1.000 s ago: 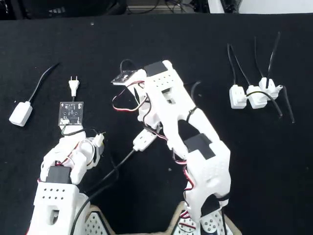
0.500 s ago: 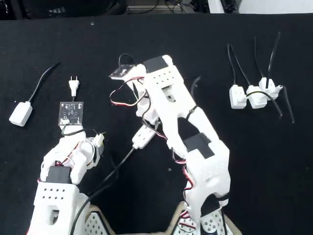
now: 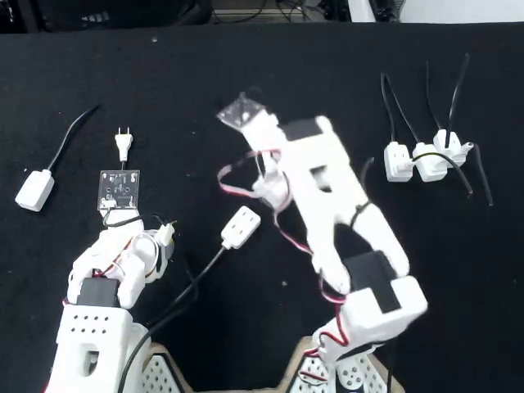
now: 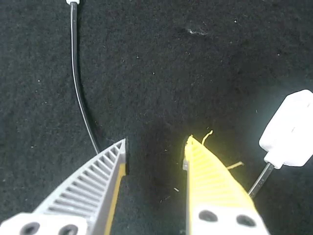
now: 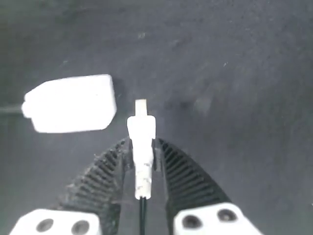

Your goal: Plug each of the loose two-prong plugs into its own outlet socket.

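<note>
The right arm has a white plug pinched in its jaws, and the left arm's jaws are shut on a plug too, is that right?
Not quite. The left wrist view shows the left arm's jaws open over the black table, holding nothing. The right arm's jaws do pinch a white plug.

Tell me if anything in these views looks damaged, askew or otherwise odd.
Thin yellow strands stick out at the tip of the open left end effector's yellow finger, like frayed plastic. At the high view's right, three white connectors lie bunched, cables crossing. The plug in the right end effector sits straight.
</note>
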You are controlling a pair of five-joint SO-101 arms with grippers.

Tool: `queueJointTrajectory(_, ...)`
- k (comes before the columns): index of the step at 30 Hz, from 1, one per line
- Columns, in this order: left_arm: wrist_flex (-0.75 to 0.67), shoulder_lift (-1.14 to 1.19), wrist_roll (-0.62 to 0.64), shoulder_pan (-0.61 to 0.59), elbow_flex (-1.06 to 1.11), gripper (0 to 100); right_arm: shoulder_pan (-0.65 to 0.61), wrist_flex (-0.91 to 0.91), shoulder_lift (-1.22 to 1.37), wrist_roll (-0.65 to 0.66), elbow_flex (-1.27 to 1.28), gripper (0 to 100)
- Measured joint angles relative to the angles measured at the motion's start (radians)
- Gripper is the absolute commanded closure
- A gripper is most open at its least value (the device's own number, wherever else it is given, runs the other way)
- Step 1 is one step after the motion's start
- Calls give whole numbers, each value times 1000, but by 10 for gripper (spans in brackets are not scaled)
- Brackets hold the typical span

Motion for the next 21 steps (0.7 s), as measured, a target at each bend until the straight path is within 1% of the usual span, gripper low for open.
queueJointTrajectory(3,0,0,0,0,0,802,12,-210,-34,0,189,988)
queueJointTrajectory(5,0,0,0,2,0,802,18,-259,-61,0,262,988)
queueJointTrajectory(10,0,0,0,2,0,802,18,-298,-115,-2,397,988)
queueJointTrajectory(14,0,0,0,2,0,802,18,-304,-147,-2,448,985)
queueJointTrajectory(16,0,0,0,2,0,802,18,-304,-153,-2,451,945)
queueJointTrajectory(19,0,0,0,2,0,802,17,-292,-153,-2,453,844)
queueJointTrajectory(21,0,0,0,2,0,802,14,-265,-166,-2,453,854)
